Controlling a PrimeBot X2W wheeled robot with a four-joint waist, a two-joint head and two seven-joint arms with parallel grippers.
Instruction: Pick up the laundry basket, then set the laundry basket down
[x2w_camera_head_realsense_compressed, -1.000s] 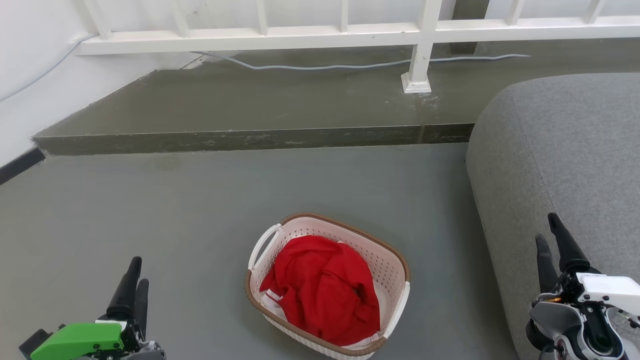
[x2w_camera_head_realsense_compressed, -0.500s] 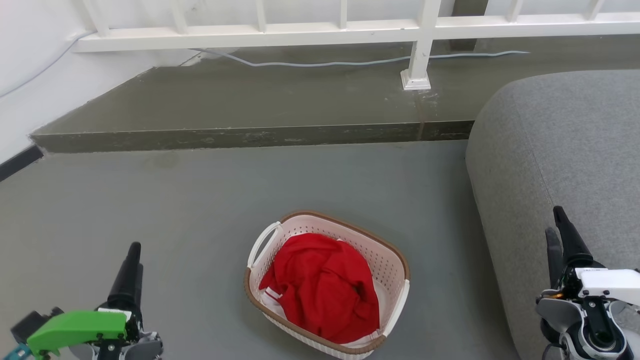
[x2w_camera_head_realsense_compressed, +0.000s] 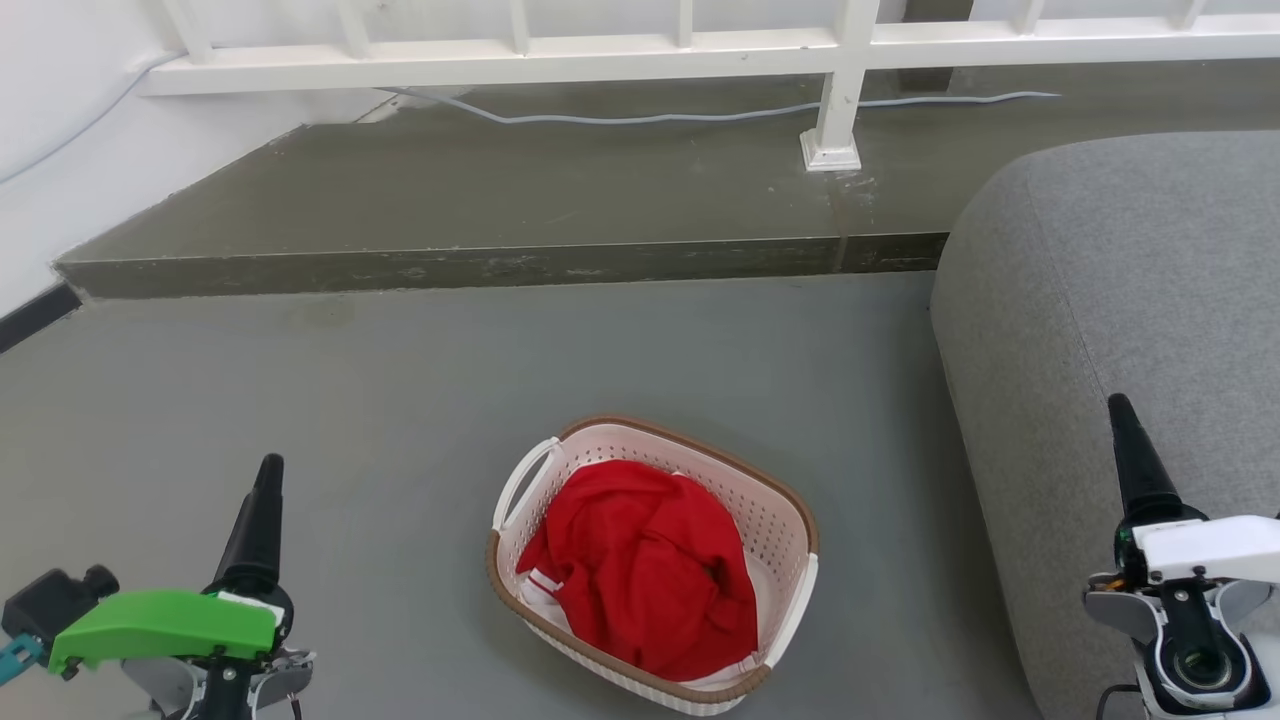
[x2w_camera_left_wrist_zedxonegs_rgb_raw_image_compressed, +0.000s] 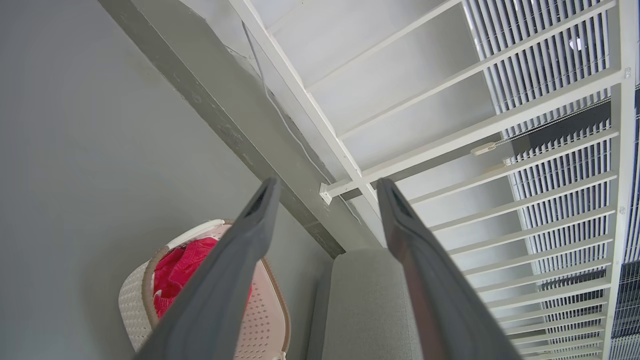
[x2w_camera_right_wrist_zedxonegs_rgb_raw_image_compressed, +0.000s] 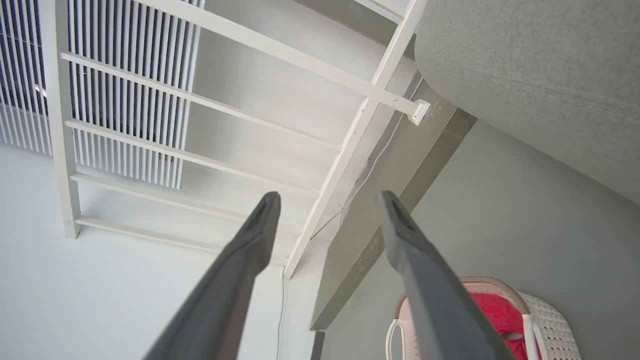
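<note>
The laundry basket (x2w_camera_head_realsense_compressed: 775, 520) is seen on the floor (x2w_camera_head_realsense_compressed: 400, 400) at 6 o'clock. The left hand (x2w_camera_head_realsense_compressed: 268, 470) at 8 and the right hand (x2w_camera_head_realsense_compressed: 1120, 405) at 4 are held spread, nothing gripped.

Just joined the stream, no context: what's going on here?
A two-armed robot faces a basket that sits on the floor with a red cloth in it, next to a grey sofa. The left hand and right hand are both open and hold nothing, one on each side, well apart from the basket. The basket is not yet picked up.
</note>
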